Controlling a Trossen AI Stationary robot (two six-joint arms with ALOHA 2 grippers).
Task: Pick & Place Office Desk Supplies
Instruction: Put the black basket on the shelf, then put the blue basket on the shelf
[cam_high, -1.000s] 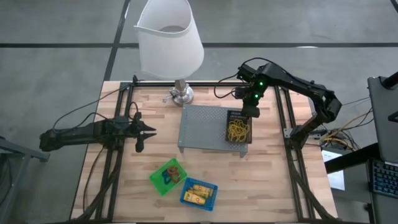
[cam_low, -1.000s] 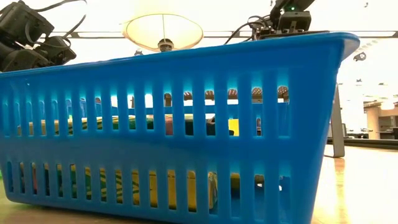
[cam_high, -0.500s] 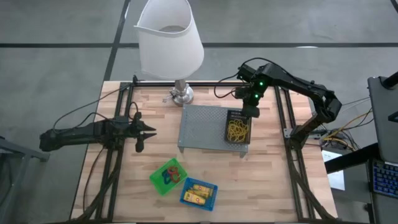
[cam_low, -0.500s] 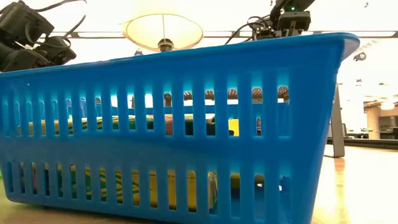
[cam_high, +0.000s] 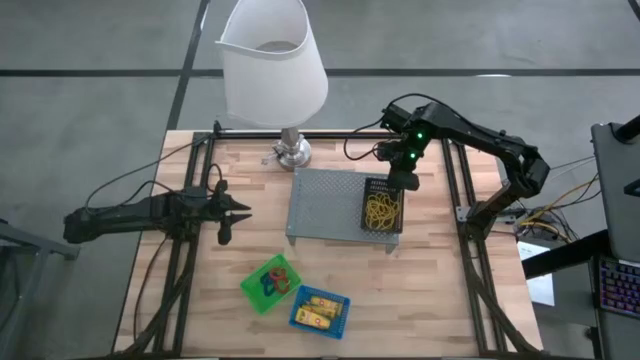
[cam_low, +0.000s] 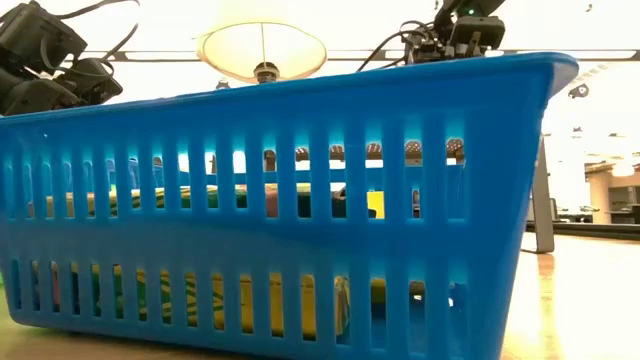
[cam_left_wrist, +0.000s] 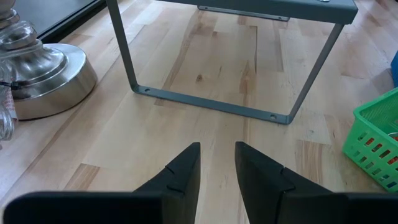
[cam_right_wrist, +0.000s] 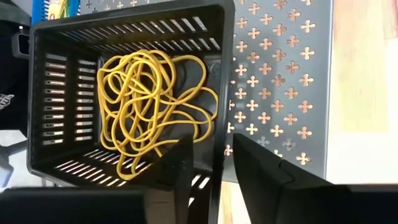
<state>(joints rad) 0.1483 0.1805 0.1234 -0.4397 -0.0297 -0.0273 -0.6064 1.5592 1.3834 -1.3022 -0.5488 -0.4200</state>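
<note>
Right gripper (cam_high: 398, 181) hangs over the far end of the black bin (cam_high: 383, 207), its two fingers (cam_right_wrist: 180, 168) parted and straddling the bin's wall without clamping it, one finger inside and one outside. That bin sits on the right part of the grey mesh tray (cam_high: 325, 205), its long axis running from the far side of the tabletop (cam_high: 430, 290) toward the near side, open top up. A tangled heap of thin yellow rubber bands (cam_right_wrist: 152, 106) lies inside on its floor, looping in every direction with no single heading. The left gripper (cam_high: 232, 211) waits low over the left side of the tabletop, pointing toward the tray, fingers a little apart and holding nothing. Near the front edge, the green bin (cam_high: 269, 283) with small red and blue loops sits turned at an angle, just beside the blue bin (cam_high: 320, 310) holding stubby yellow sticks, which lie roughly side by side. A white-shaded lamp (cam_high: 272, 62) stands at the back. No writing is legible on any bin.
</note>
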